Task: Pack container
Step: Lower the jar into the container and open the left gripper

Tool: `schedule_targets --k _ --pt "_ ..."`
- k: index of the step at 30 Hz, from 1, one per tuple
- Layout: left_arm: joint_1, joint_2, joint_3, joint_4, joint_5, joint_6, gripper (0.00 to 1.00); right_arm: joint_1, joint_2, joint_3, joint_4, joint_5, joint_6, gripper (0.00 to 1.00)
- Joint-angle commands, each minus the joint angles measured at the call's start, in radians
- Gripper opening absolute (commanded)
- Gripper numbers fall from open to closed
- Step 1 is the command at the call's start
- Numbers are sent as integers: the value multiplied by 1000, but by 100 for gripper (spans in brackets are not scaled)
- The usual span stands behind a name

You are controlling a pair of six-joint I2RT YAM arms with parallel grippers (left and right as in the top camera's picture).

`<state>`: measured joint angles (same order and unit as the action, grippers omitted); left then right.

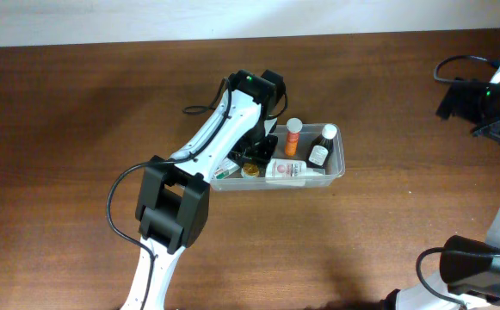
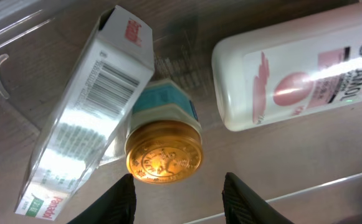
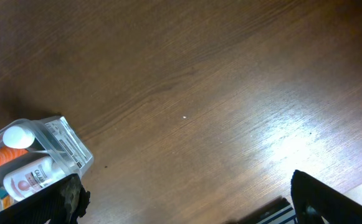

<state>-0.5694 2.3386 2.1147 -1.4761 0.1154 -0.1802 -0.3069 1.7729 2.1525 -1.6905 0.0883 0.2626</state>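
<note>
The clear container (image 1: 339, 164) sits mid-table and holds several items. My left gripper (image 1: 255, 153) reaches down into its left end. In the left wrist view its two fingertips (image 2: 177, 186) stand apart with nothing between them. Just ahead of them lies a small jar with a gold lid (image 2: 164, 155), leaning against a white Panadol box (image 2: 87, 112). A white lotion bottle (image 2: 299, 74) lies to the right of the jar. My right gripper (image 3: 187, 193) hangs wide open over bare wood, far right of the container (image 3: 62, 140).
An orange bottle with a white cap (image 1: 293, 136) and a dark bottle with a white cap (image 1: 321, 145) stand in the container's far side. The right arm (image 1: 490, 95) stays at the table's far right corner, with cables beside it.
</note>
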Motion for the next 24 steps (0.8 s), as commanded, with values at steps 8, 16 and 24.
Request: schedule_targets --k 8,16,24 --pt "2 6 31 2 -10 18 49 -1 -2 0 3 2 8 98" --pt "12 6 272 -142 -124 18 59 -1 -2 0 3 2 8 98" --pt "54 -61 391 -212 -161 17 71 -1 -2 0 3 2 8 98"
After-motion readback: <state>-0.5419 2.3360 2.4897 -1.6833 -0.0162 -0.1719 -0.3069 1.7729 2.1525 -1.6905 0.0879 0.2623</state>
